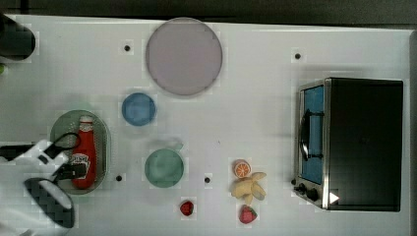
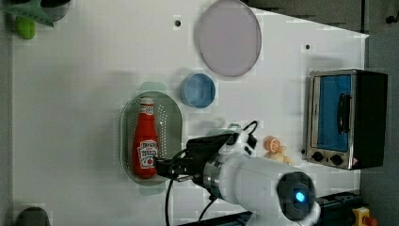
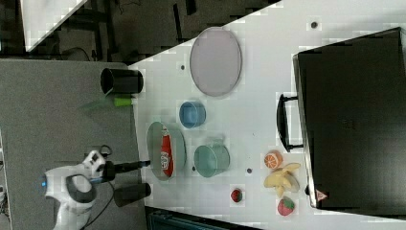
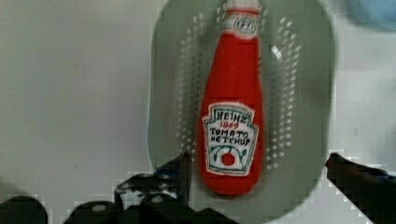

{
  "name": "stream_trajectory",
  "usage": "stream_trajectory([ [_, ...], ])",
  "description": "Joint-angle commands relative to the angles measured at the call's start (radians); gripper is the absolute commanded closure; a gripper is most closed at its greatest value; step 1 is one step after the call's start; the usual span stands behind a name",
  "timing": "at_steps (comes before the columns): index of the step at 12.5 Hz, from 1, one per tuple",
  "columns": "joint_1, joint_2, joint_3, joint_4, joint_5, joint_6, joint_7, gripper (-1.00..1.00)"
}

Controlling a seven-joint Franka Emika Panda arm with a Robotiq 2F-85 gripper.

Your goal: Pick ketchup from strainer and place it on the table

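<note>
In the top view, from the left: the tool (image 1: 74,169), its fingers spread wide and gripping nothing, hangs over the base of the ketchup (image 1: 85,153), which lies flat inside the strainer (image 1: 104,147) on the white bench (image 1: 255,113). Rightward come a green cup (image 1: 164,168), then a toaster oven (image 1: 361,143).

The white worktop (image 1: 255,113) carries a pale green strainer (image 1: 102,147), a blue cup (image 1: 138,109), a green cup (image 1: 164,168) and a grey-lilac plate (image 1: 183,56). A toaster oven (image 1: 361,143), orange slice (image 1: 242,168), banana (image 1: 250,187) and two strawberries (image 1: 187,208) also rest there.
</note>
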Motion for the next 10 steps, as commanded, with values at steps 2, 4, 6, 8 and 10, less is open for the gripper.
stream_trajectory([
  [2, -0.009, 0.106, -0.006, -0.033, -0.036, 0.124, 0.099, -1.00],
  [4, -0.006, 0.180, -0.011, -0.032, -0.075, 0.172, 0.125, -1.00],
  [6, 0.003, 0.241, -0.025, -0.028, -0.126, 0.214, 0.177, -1.00],
  [8, 0.018, 0.285, -0.050, -0.026, -0.191, 0.238, 0.234, -1.00],
  [10, 0.038, 0.314, -0.082, -0.020, -0.249, 0.257, 0.264, -1.00],
])
